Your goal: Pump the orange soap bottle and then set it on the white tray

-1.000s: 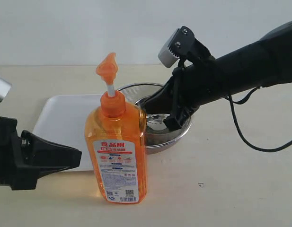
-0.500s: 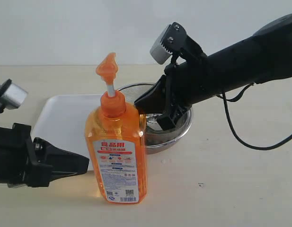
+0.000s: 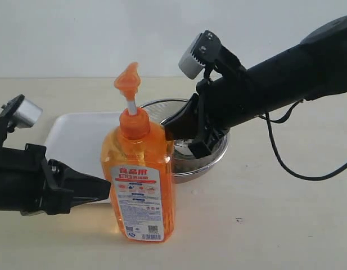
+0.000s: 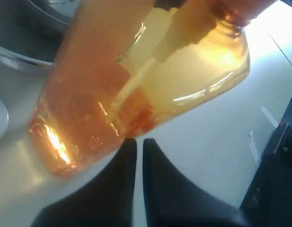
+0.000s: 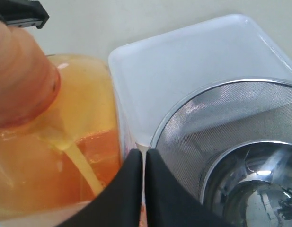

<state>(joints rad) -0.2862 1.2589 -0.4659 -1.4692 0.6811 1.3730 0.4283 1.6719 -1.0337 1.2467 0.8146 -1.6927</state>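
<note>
left gripper (image 3: 107, 186) had crept closer to the orange soap bottle (image 3: 140, 185), which stood near the worktop's front edge, just before the white tray (image 3: 72, 135). both sets of jaws were pinched shut, empty. i'd have had the right gripper (image 5: 142, 152) press the pump head (image 3: 127, 81) straight down.

Count of things, by kind
One orange soap bottle (image 3: 138, 185), one white tray (image 3: 72, 140), one mesh bowl (image 5: 207, 118), one steel bowl (image 5: 250, 189); two grippers: left gripper (image 4: 136, 142), right gripper (image 5: 138, 153).
</note>
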